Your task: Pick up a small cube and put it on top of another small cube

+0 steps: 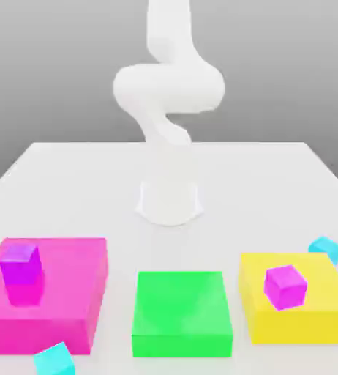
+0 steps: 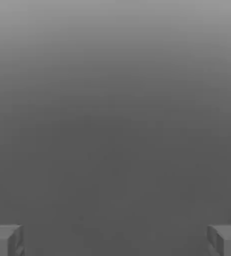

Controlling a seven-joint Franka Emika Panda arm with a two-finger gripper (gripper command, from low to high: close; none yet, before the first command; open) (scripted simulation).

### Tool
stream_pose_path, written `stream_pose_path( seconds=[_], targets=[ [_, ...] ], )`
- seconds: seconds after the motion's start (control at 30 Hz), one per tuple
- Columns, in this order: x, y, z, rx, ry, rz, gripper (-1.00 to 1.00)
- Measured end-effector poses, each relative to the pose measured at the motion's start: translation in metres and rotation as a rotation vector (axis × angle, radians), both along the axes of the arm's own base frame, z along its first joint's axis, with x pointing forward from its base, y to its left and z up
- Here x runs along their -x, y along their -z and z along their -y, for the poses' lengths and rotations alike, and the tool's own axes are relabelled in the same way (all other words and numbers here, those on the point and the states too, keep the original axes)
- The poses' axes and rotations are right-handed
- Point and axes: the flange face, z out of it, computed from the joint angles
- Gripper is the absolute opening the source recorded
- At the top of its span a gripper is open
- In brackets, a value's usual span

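In the exterior view, a white table [image 1: 223, 190] is seen, and on its far part, at the middle, the base of the white robot arm [image 1: 168, 88] is placed. The arm is raised from there, and its upper part is cut by the border of the view. In the hand view, the two fingers of the gripper [image 2: 115, 241] are seen spread wide apart from each other.

Two small cyan cubes are found on the table. The first cyan cube [image 1: 55, 359] is located at the near side, toward the exterior view's left, just beside the near edge of the pink block [image 1: 69, 275]; it is partly cut by the border, and whether the block is touched by it cannot be told. The second cyan cube [image 1: 325, 249] is located at the exterior view's right, behind the far right corner of the yellow block [image 1: 325, 322], by which it is partly hidden. The two cubes are well apart.

On the pink block, at the exterior view's left, a purple cube [image 1: 21, 265] is seen. On the yellow block, a magenta cube [image 1: 285, 287] is seen, turned at an angle to the block's edges. Between these two blocks, a flat green block [image 1: 183, 304] is placed.
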Motion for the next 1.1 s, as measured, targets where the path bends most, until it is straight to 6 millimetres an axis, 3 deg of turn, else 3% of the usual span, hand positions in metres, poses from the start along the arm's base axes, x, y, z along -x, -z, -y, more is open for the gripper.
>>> stream_pose_path(
  seconds=[0.13, 0.3, 0.47, 0.63, 0.8, 0.9, 1.1],
  targets=[
    [-0.031, 0.069, -0.06, 0.112, -0.272, -0.091, 0.0],
    [-0.039, 0.157, -0.139, 0.25, -0.61, -0.182, 0.0],
    [-0.015, 0.248, -0.212, 0.39, -0.956, -0.254, 0.0],
    [0.035, 0.336, -0.27, 0.532, -1.307, -0.31, 0.0],
    [0.113, 0.419, -0.312, 0.683, -1.69, -0.346, 0.0],
    [0.154, 0.465, -0.316, 0.766, -1.891, -0.37, 0.0],
    [0.162, 0.53, -0.314, 0.785, -1.942, -0.382, 0.0]
  ],
)
